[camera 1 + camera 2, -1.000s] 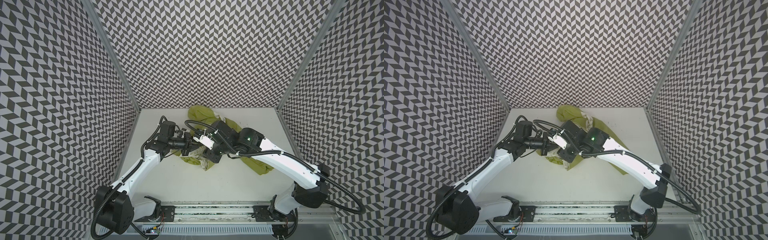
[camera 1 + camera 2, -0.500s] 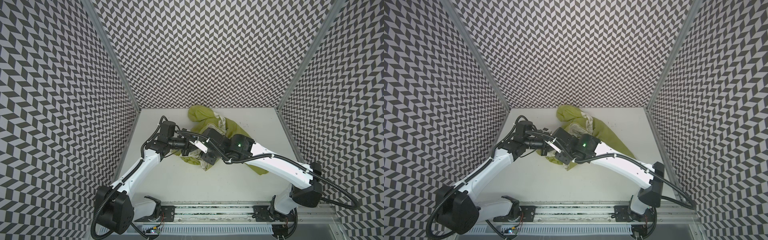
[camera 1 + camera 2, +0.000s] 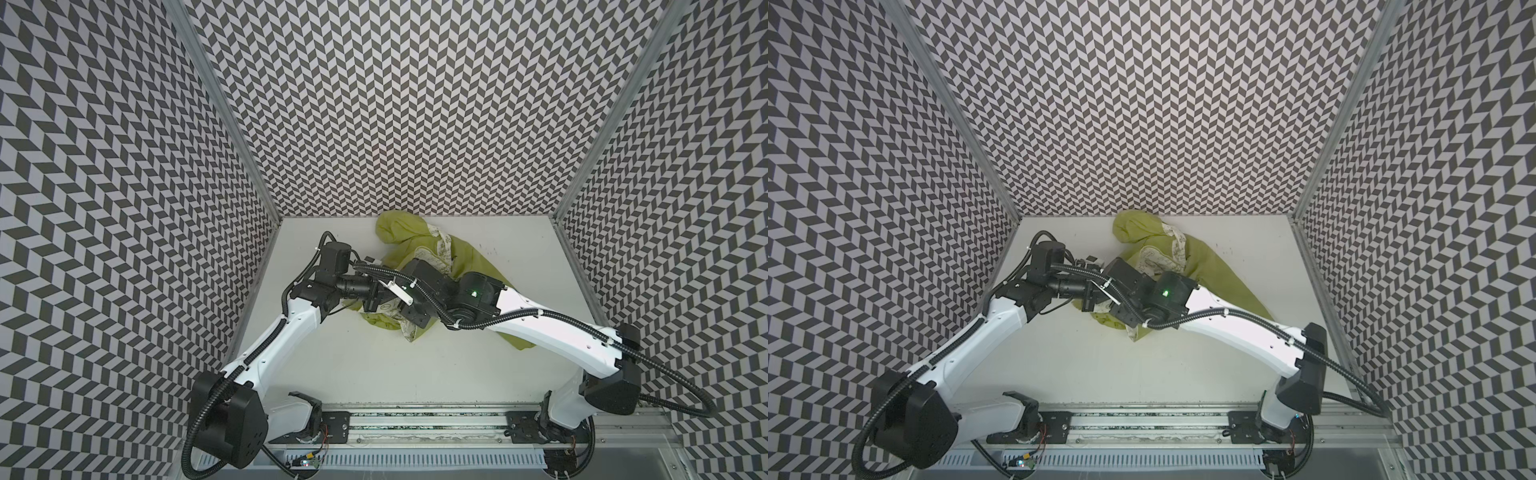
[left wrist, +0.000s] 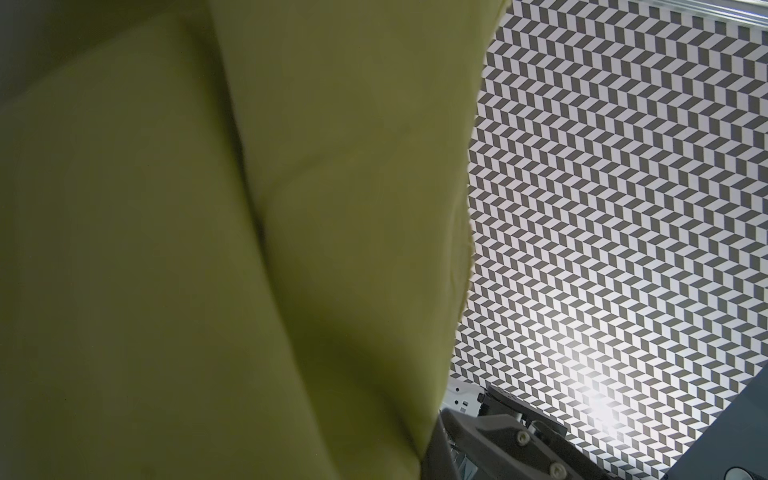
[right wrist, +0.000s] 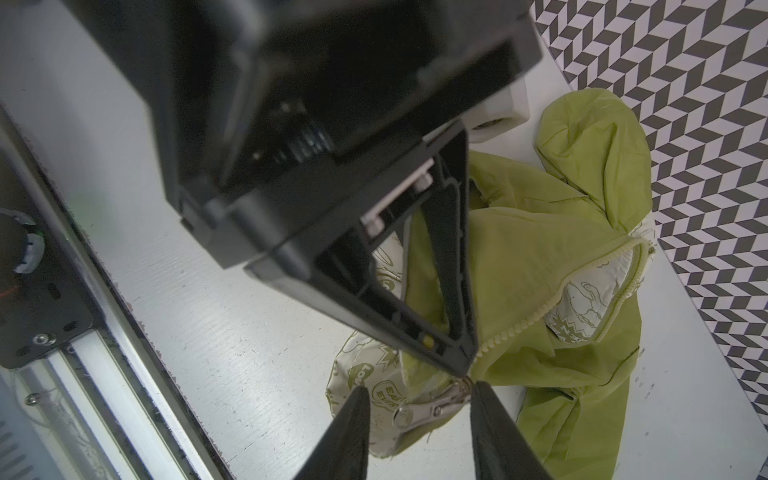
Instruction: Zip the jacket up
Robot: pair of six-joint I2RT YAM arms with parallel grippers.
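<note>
Patterned walls (image 3: 415, 104) close in the white table (image 3: 374, 374) on three sides, and a metal rail (image 3: 415, 428) runs along the near edge. The jacket (image 3: 469, 257) lies crumpled in the middle of the table toward the back wall. Its hood (image 3: 395, 226) is almost at the wall, and some printed lining shows.

In both top views the left arm (image 3: 282, 345) and the right arm (image 3: 552, 332) meet over the jacket. The right arm's wrist and cable hide the jacket's middle and both claws. In the left wrist view, green fabric covers most of the picture (no claw is seen there).

The right wrist view shows the left gripper (image 5: 463, 365) closed. Its tips pinch the jacket where the zipper teeth (image 5: 521, 319) end. The right gripper (image 5: 419, 409) is open, and its fingers (image 5: 353, 432) stand on either side of the metal zipper pull (image 5: 436, 409).
</note>
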